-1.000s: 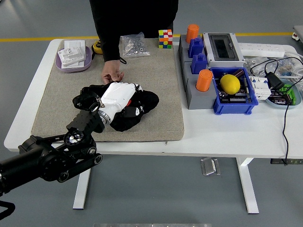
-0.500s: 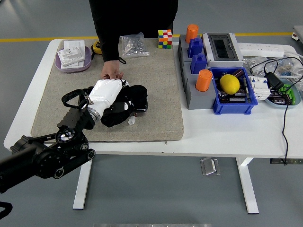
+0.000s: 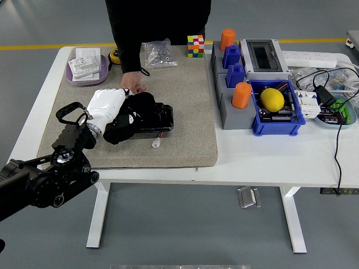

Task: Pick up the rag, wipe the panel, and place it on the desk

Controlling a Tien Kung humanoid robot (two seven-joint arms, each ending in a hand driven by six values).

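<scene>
The robot's white-shelled left hand [image 3: 106, 106] presses its curled fingers down on the crumpled black rag [image 3: 134, 119], which bunches out rightward over the dark rectangular panel [image 3: 158, 117] beneath.

floor [image 3: 50, 22]: plain grey, smooth, bit of a sheen, looks like a workshop
floor line [image 3: 33, 46]: yellow stripe running left to right behind the table, partly hidden by it
table [image 3: 269, 162]: white top, rounded corners, pretty cluttered on the right side
table legs [image 3: 294, 218]: white, one on each side, right one with a flat foot
bracket [image 3: 248, 197]: small metal piece lying on the floor beyond the front edge, near the middle
light: even, soft, no hard shadows anywhere
walls/windows: none in view, just floor all round
</scene>
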